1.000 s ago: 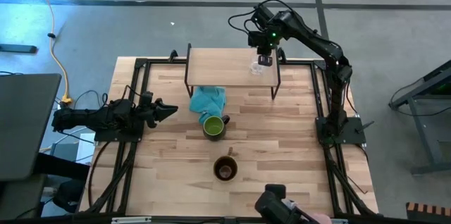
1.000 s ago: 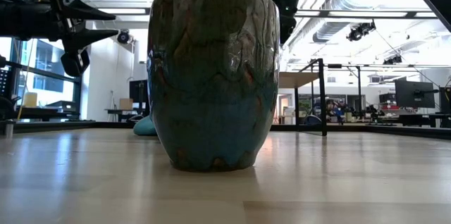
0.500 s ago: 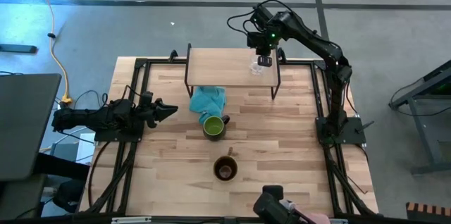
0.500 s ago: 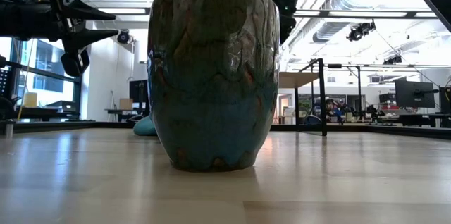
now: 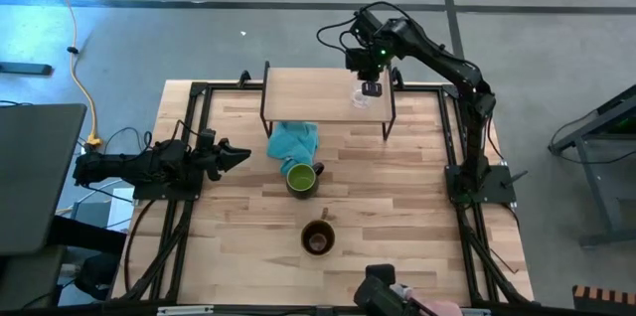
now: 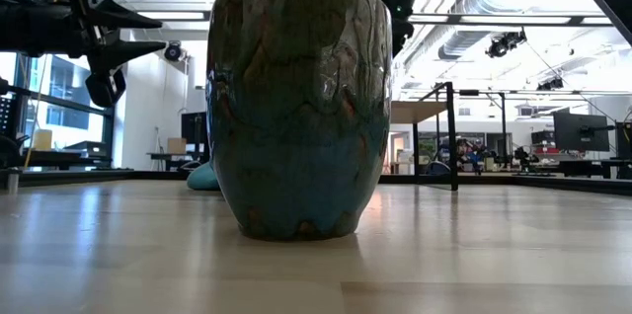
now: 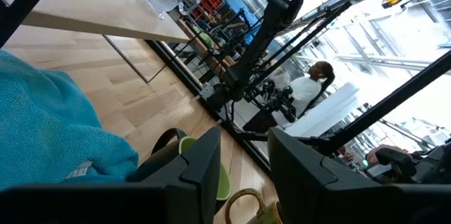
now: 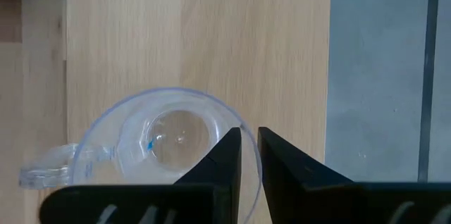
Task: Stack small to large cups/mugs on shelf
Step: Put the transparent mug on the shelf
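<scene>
The shelf (image 5: 318,92) stands at the table's far edge. The clear glass cup (image 8: 162,146) is upright over its right end, also seen from above (image 5: 360,100), with my right gripper (image 8: 250,157) shut on it from above. The green-lined mug (image 5: 300,179) stands on the table in front of the shelf. The brown mug (image 5: 318,237) stands nearer the front edge and fills the low view (image 6: 296,107). My left gripper (image 5: 238,157) waits open at the table's left, level, touching nothing. My right gripper has the glass cup's rim (image 8: 229,117) on the side away from the handle. The wall runs into the narrow gap between the fingers (image 8: 225,160), one finger inside the cup and one outside. The fingers point steeply down. The cup is upright; whether its base rests on the shelf I cannot tell.
A teal cloth (image 5: 291,140) lies crumpled under the shelf's front edge, just behind the green mug. Black frame rails (image 5: 194,147) run along the table's left and right sides. A person (image 7: 317,83) is seen beyond the table's right side.
</scene>
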Available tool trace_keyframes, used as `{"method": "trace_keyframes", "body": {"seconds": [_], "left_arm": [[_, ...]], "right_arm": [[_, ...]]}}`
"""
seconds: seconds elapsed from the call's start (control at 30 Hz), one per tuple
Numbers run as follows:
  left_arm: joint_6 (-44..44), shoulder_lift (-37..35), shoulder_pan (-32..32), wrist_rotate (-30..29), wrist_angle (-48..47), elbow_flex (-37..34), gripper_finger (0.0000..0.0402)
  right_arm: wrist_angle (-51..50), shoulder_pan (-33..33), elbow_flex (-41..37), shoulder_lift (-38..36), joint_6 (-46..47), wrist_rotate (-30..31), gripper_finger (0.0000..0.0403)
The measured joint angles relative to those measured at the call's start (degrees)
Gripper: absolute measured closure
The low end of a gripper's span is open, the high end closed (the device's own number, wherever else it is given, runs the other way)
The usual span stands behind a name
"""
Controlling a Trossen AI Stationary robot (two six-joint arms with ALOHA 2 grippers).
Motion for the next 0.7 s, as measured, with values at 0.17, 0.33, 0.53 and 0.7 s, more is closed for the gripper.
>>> {"method": "trace_keyframes", "body": {"seconds": [0.17, 0.33, 0.53, 0.7], "left_arm": [[0.0, 0.0, 0.0, 0.0, 0.0, 0.0, 0.0295], [0.0, 0.0, 0.0, 0.0, 0.0, 0.0, 0.0295], [0.0, 0.0, 0.0, 0.0, 0.0, 0.0, 0.0295], [0.0, 0.0, 0.0, 0.0, 0.0, 0.0, 0.0295]], "right_arm": [[0.0, 0.0, 0.0, 0.0, 0.2, 0.4, 0.0361], [0.0, 0.0, 0.0, 0.0, 0.2, 0.5, 0.0361], [0.0, 0.0, 0.0, 0.0, 0.2, 0.5, 0.0361], [0.1, 0.0, 0.0, 0.0, 0.2, 0.5, 0.0361]]}}
